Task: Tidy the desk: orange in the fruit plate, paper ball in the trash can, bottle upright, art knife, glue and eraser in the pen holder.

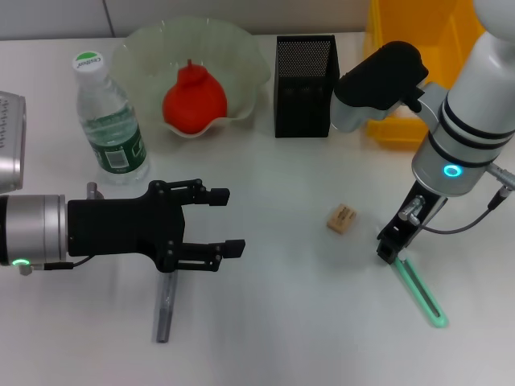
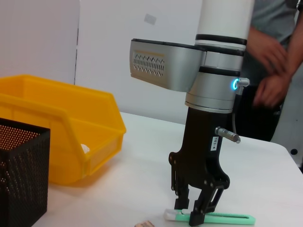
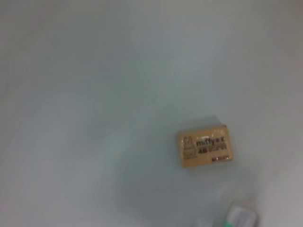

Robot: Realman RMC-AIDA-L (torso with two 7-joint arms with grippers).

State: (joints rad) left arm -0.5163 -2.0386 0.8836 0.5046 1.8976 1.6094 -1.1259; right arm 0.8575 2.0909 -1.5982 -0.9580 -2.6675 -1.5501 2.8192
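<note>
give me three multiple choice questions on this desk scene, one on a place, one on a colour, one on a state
1. Where is the orange?
A. in the fruit plate
B. in the trash can
C. beside the eraser

2. What colour is the art knife?
A. black
B. mint green
C. yellow

3. How does the bottle stand?
A. lying on its side
B. upside down in the pen holder
C. upright on the desk

Answers:
1. A, the red-orange fruit sits inside the pale green bowl.
2. B, the slim knife under the right end effector is mint green.
3. C, its cap points up, behind the open left end effector, which hangs over the glue.
</note>
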